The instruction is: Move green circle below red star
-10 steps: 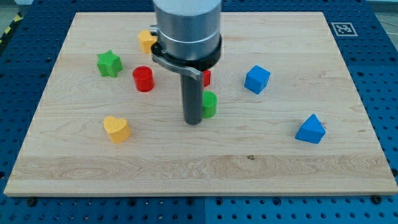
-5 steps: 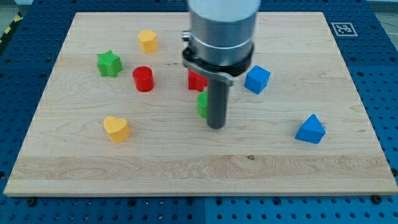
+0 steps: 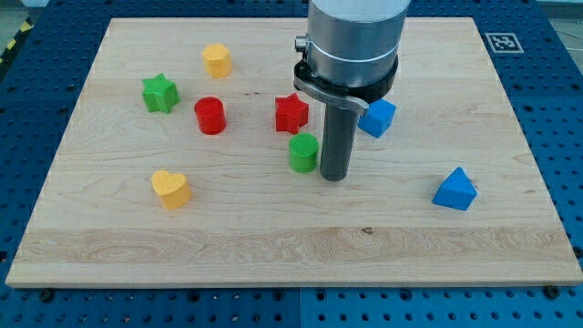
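Step in hand: the green circle [image 3: 303,152] is seen just under the red star [image 3: 291,112], a little to the view's right, so the job looks almost done.
Next move: only a tiny push toward the view's left is called for, if any, and it must be soft so the red star is not bumped.
Arm pose: the rod is held straight up and down, and my tip [image 3: 334,177] is set on the tabletop [image 3: 273,246] right beside the green circle, on its right in the view.
End effector: no grabbing part is there, only the plain rod, and nothing is held.
Other blocks: the blue cube [image 3: 377,117] is partly hidden behind the rod; the red cylinder [image 3: 209,116] is left well apart.
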